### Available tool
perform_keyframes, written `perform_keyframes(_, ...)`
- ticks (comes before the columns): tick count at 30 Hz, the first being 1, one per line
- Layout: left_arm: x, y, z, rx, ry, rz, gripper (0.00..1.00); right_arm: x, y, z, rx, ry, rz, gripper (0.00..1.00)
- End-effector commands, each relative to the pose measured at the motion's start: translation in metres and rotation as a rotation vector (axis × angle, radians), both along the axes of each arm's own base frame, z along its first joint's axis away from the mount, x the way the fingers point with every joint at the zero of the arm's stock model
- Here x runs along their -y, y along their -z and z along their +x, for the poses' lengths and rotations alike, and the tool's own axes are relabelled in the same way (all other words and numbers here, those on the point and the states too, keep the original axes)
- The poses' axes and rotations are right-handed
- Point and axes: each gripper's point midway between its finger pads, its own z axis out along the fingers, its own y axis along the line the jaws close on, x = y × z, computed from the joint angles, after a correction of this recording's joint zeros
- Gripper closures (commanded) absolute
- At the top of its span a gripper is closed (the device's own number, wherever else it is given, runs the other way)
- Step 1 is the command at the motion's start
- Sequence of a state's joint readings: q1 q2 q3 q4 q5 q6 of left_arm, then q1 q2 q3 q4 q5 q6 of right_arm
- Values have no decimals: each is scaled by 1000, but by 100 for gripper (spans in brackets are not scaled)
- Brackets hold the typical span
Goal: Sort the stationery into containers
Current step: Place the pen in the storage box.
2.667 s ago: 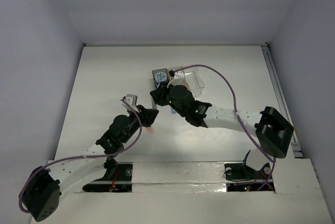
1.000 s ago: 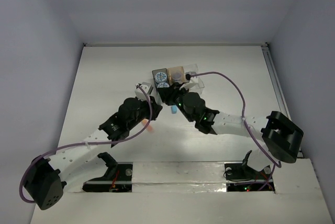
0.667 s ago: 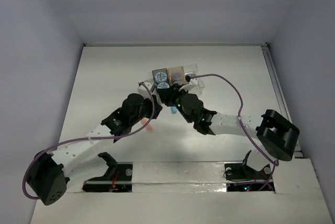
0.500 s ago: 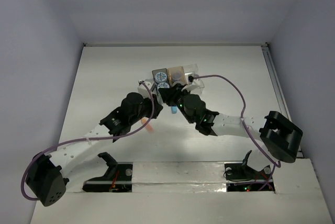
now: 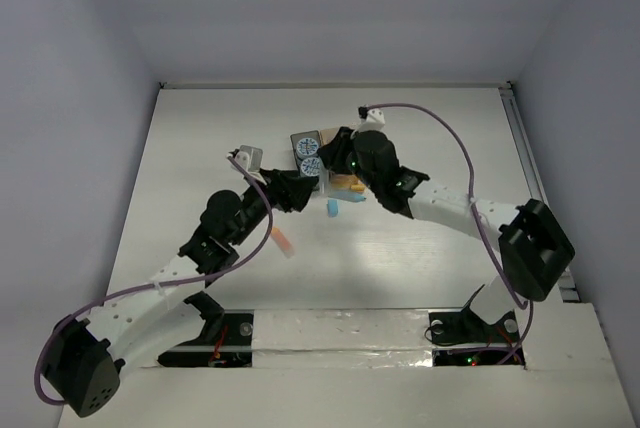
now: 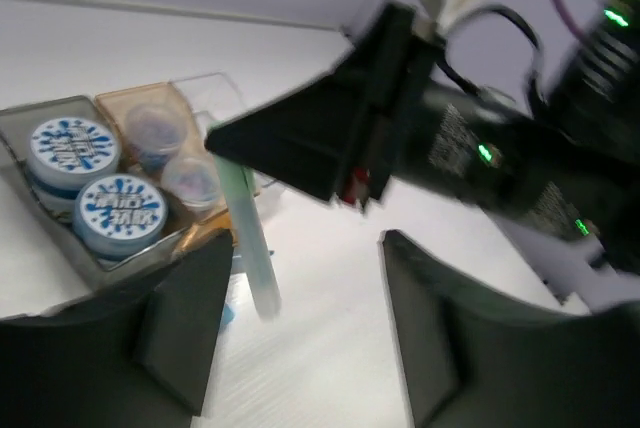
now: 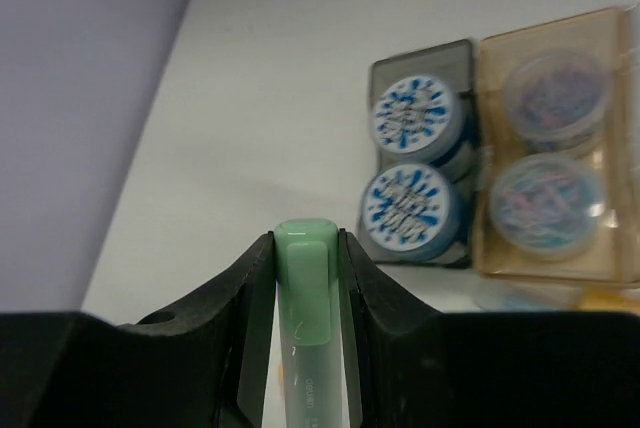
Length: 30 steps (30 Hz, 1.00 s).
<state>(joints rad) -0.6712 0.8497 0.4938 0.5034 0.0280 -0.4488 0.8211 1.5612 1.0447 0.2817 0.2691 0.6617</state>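
Note:
My right gripper [image 7: 303, 240] is shut on a pale green pen [image 7: 305, 288], pinched at its cap end. In the top view that gripper [image 5: 335, 151] hangs over the containers [image 5: 303, 135]. The dark grey box [image 7: 375, 76] holds two blue-patterned discs [image 7: 418, 113], and the tan-orange box [image 7: 545, 28] holds two purple-grey discs [image 7: 555, 88]. My left gripper [image 6: 307, 243] is open and empty just in front of the boxes, with the green pen [image 6: 250, 238] hanging close to its left finger. An orange stick [image 5: 283, 242] and a light blue stub [image 5: 333, 208] lie on the table.
A small orange piece [image 5: 350, 186] lies at the near side of the boxes. The two arms meet close together above the containers, the right arm's purple cable [image 5: 440, 138] arching behind it. White walls bound the table at the back and both sides.
My left gripper has gone from shut to open and moved up and slightly toward the boxes. The right arm has swung farther back over the containers with the green pen.

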Motion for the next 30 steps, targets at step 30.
perform_keyframes(30,-44,56,-13,4,-144,35,21,122,74,157,-75,70,-527,95)
